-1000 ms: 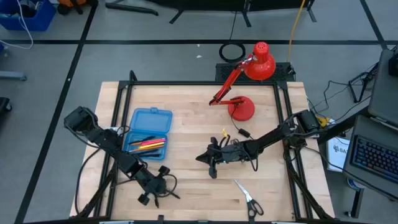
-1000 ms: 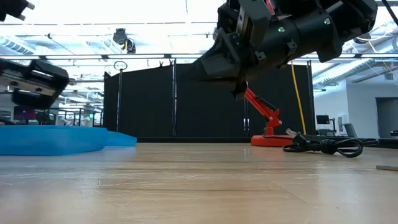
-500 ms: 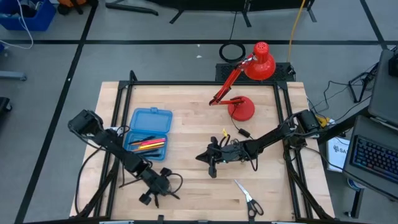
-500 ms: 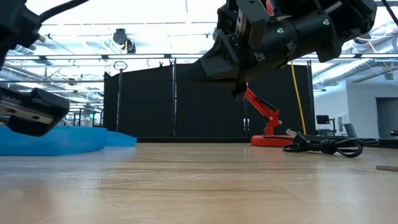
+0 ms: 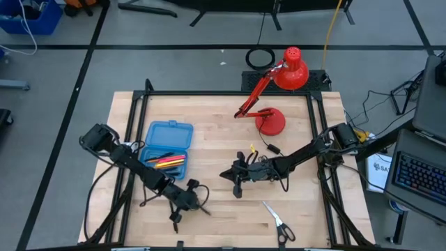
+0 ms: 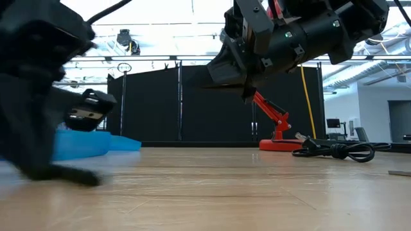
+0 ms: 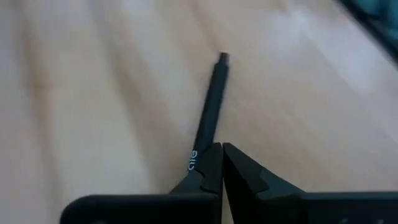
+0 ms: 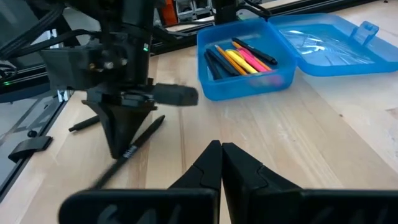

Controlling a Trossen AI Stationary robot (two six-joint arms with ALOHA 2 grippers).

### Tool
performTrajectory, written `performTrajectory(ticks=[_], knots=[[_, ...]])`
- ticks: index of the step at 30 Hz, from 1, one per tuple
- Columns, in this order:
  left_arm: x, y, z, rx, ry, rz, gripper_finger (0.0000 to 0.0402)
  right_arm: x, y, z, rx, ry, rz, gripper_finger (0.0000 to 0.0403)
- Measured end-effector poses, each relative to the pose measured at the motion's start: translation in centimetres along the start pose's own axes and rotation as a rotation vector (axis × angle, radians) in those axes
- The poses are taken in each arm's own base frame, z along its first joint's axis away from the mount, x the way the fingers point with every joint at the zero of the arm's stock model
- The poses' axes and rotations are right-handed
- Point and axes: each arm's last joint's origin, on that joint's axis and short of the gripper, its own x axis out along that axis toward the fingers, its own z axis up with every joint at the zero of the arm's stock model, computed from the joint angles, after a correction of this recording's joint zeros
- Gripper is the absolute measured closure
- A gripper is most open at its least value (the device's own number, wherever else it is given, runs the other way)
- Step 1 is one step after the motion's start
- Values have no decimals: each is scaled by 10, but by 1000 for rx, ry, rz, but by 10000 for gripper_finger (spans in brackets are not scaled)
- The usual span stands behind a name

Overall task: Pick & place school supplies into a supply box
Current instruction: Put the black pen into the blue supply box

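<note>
Near the surface's front edge, your left gripper (image 7: 221,163) had its fingers clamped on a black pen (image 7: 208,115) that jutted beyond them.

a red desk lamp (image 5: 279,97) stands at the wooden table's (image 5: 216,143) one o'clock, a keyboard (image 5: 421,174) beyond three o'clock.

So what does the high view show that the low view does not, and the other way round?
Only the high view shows the whole scissors lying on the table on the right arm's side, and the pens inside the open supply box. Only the low view shows the upper part of the black curtain and the ceiling lights of the room behind. Both show the supply box, the red lamp, the black cable, the left arm and the right arm.
</note>
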Motion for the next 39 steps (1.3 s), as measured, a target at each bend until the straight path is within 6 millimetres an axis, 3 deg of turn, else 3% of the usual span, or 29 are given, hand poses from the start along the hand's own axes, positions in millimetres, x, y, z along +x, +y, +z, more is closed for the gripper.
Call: performTrajectory(ticks=[6,11,17,22,27,32,39], knots=[[0,5,4,-12,-57,169,396,0,0,0,0,1,0,403],[-1,12,0,-70,-14,150,391,0,0,0,9,0,0,403],[-2,18,1,-149,-49,295,393,0,-1,0,5,-4,-21,403],[-2,16,8,-139,-115,274,394,-1,4,-1,2,-3,-7,398],[-5,11,16,-160,-173,183,368,8,8,-18,6,-29,21,370],[-26,-1,33,-109,-299,183,366,29,0,-42,8,-76,23,323],[-73,-20,53,-10,-439,183,394,62,-1,-40,-95,-79,4,237]])
